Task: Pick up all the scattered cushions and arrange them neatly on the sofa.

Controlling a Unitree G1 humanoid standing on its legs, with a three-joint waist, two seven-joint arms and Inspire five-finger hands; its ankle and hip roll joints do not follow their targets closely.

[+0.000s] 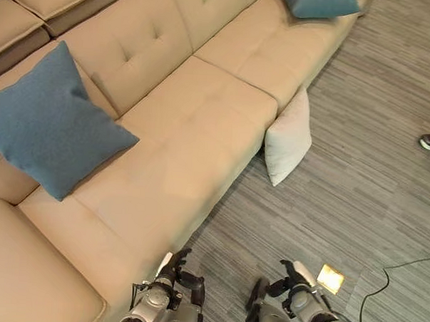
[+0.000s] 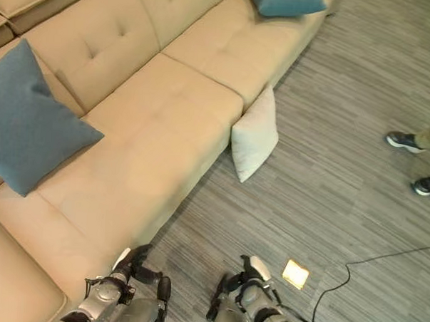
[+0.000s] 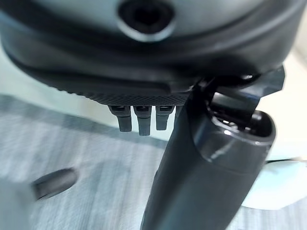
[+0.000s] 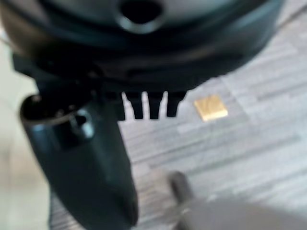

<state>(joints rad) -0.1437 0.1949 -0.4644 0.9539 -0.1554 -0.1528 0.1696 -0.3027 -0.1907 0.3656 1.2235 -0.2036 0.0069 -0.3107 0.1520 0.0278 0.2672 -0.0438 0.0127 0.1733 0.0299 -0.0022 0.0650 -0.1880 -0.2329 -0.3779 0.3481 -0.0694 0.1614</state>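
Observation:
A cream cushion (image 1: 287, 139) stands on its edge on the grey carpet, leaning against the front of the beige sofa (image 1: 195, 131). One blue cushion (image 1: 49, 122) rests against the sofa's backrest at the left. A second blue cushion (image 1: 318, 4) lies on the far end of the seat. My left hand (image 1: 176, 268) hangs low by the sofa's front edge, open and empty. My right hand (image 1: 287, 280) hovers over the carpet beside it, also open and empty. Both are well short of the cream cushion. The left thumb (image 3: 206, 177) and the right thumb (image 4: 91, 167) stand out with nothing held.
A person's shoes (image 2: 405, 141) (image 2: 428, 184) stand on the carpet at the right. A small brass floor plate (image 1: 330, 279) sits just right of my right hand. Open carpet stretches between my hands and the cream cushion.

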